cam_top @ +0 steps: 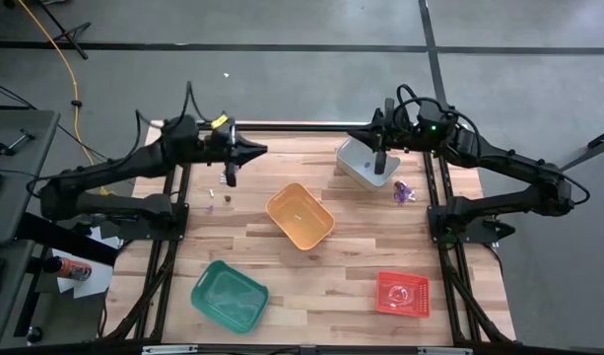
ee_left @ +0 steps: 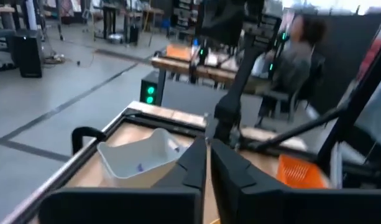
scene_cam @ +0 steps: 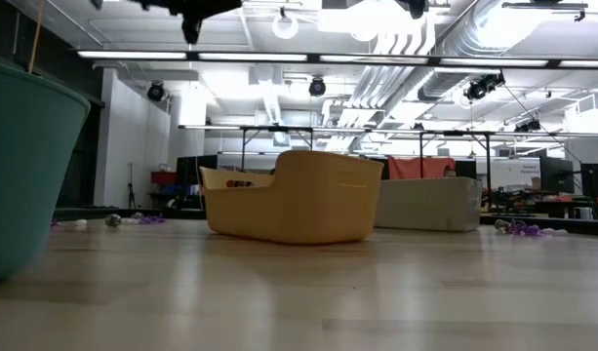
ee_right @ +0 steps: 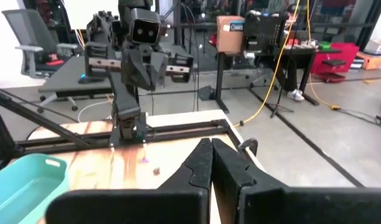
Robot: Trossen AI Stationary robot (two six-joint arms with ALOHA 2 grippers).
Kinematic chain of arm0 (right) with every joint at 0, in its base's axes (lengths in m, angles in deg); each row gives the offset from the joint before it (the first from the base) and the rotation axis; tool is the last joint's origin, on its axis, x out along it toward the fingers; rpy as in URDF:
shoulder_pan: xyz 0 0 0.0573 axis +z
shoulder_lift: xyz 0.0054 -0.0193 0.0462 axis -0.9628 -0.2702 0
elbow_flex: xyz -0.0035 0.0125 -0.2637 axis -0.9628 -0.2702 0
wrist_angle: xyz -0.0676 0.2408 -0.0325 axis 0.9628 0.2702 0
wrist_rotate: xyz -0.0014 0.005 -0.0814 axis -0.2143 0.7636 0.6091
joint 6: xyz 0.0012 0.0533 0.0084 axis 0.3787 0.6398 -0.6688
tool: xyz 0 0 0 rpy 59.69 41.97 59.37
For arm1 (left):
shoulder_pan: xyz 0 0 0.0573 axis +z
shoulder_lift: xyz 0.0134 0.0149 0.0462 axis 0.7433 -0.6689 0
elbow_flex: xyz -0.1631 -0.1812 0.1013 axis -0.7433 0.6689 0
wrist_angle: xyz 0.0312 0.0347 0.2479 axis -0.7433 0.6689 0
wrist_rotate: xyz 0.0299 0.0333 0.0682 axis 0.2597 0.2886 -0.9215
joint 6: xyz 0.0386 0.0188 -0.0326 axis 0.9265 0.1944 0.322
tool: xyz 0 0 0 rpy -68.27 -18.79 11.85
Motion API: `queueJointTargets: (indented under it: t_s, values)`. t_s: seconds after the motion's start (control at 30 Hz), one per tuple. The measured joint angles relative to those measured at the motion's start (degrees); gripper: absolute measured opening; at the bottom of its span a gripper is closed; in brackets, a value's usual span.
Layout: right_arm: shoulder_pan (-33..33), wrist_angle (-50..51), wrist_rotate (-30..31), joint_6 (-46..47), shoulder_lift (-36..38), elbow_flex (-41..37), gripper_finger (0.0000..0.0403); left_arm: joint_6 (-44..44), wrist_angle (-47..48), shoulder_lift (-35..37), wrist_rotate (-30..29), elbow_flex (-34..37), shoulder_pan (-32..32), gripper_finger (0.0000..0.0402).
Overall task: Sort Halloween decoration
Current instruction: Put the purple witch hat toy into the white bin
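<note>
bin (cam_top: 301,216) mid-table, trinkets (cam_top: 405,191) right (loose)

Small trinkets (cam_top: 220,202) on the table just below the left gripper's (cam_top: 232,176) closed jaws are too tiny to identify. In the low view the green bin (scene_cam: 25,166) is cut off by the edge, and both grippers sit mostly beyond the top edge.

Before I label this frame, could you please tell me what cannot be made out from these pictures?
- Trinkets left of the orange bin: too small in the high view to tell shape; the low view shows only specks.
- Grey bin: the right gripper covers part of its inside from above.
- Red bin: contents unclear from above.
- Left gripper: shut, but whether it pinches a trinket is too small to see.
</note>
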Motion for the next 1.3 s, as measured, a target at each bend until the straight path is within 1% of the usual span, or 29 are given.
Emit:
queueJointTargets:
  t_s: [0.07, 0.13, 0.33, 0.4, 0.47, 0.57, 0.67, 0.7, 0.77, 0.8, 0.9, 0.97, 1.07, 1.2, 1.3]
  values:
    - [0.0, 0.5, 0.0, 0.0, 0.0, 0.0, 0.0000, -2.7, -4.7, 1.6, -1.2, 3.7, 0.0, 0.0008]
    - [0.0, 0.5, 0.0, -0.1, 0.0, 0.0, 0.0000, -4.4, -7.9, 2.7, -2.9, 6.0, 0.0, 0.0005]
    - [0.0, 0.9, 0.0, 0.4, 0.0, 0.0, 0.0000, -4.4, -9.0, 3.8, -3.4, 6.5, 0.0, 0.0002]
    - [0.0, 3.1, 0.7, 5.0, -0.1, 0.0, 0.0000, -4.4, -8.8, 3.8, -3.4, 6.5, 0.0, 0.0001]
    - [0.0, 9.5, 2.1, 11.2, -0.5, 0.1, 0.0000, -4.3, -8.7, 3.8, -3.4, 6.5, 0.0, 0.0001]
    - [0.2, 25.3, 1.8, 16.0, -1.7, 0.1, 0.0000, -4.3, -8.4, 3.6, -3.4, 6.5, 0.0, 0.0001]
    - [1.9, 42.8, 1.0, 20.7, -4.0, -0.2, 0.0000, -4.0, -7.5, 3.5, -3.4, 6.5, 0.0, 0.0001]
    - [2.6, 47.2, 0.8, 22.5, -4.8, -0.7, 0.0000, -3.7, -7.2, 3.5, -3.5, 6.5, 0.0, 0.0001]
    - [3.8, 53.9, 1.2, 26.9, -5.7, -3.2, 0.0000, -3.7, -6.4, 3.5, -3.5, 6.5, 0.0, 0.0001]
    - [4.3, 55.4, 1.8, 29.8, -5.9, -4.9, 0.0000, -3.7, -6.1, 3.5, -3.5, 6.5, 0.0, 0.0001]
    - [5.3, 54.5, 2.1, 37.3, -6.0, -11.4, 0.0000, -3.8, -5.7, 3.5, -3.5, 6.5, 0.1, 0.0001]
    - [5.2, 51.9, 2.2, 42.8, -6.0, -15.9, 0.0000, -3.8, -5.5, 3.5, -3.5, 6.5, 0.1, 0.0000]
    - [3.9, 47.2, 3.9, 50.2, -6.0, -22.1, 0.0004, -4.4, -5.5, 3.5, -3.5, 6.5, 0.1, 0.0001]
    - [0.6, 45.6, 7.9, 61.8, -6.0, -27.8, 0.0030, -4.4, -5.7, 3.5, -3.5, 6.5, 0.1, 0.0000]
    - [-2.0, 45.6, 8.7, 70.7, -6.0, -30.6, 0.0060, -4.4, -5.7, 3.5, -3.5, 6.5, 0.1, 0.0000]
